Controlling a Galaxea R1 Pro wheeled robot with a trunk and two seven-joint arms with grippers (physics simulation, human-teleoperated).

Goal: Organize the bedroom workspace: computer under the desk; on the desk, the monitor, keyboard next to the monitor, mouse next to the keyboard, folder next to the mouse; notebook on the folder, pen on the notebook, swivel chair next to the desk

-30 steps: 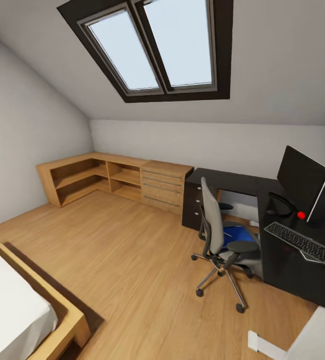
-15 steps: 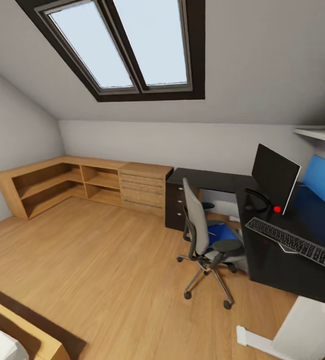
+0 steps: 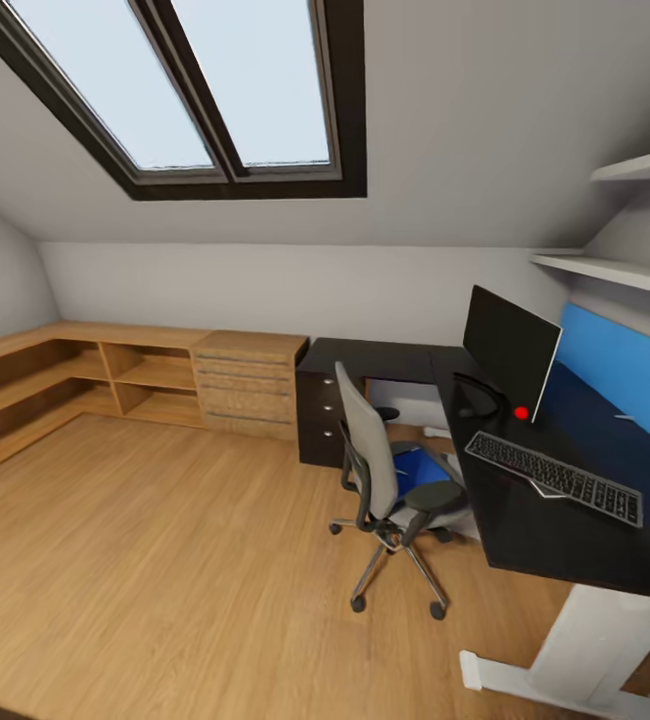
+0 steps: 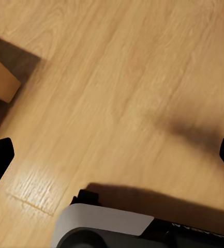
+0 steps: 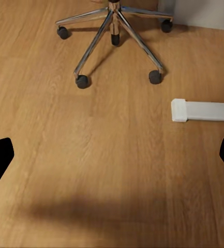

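Observation:
The swivel chair [image 3: 380, 470] stands on the wood floor beside the desk [image 3: 525, 520], its grey back turned toward me. A bright blue folder [image 3: 417, 467] lies on its seat. On the black desk top the monitor [image 3: 510, 348] stands upright, and the keyboard [image 3: 553, 477] lies in front of it. The mouse, notebook, pen and computer are out of view. My left gripper [image 4: 112, 160] hangs open over bare floor. My right gripper [image 5: 112, 157] is open above the floor, short of the chair's chrome star base [image 5: 112, 31].
A black drawer unit [image 3: 319, 420] ends the desk's far wing, next to a low light-wood cabinet [image 3: 165, 385] along the back wall. The desk's white leg [image 3: 585, 645] and its white foot [image 5: 202, 110] rest on the floor. A bed-frame corner [image 4: 0, 77] sits near my base.
The whole head view has swung to the right: the bed has left the picture, and the desk and chair sit further left. Nothing in the room itself has moved.

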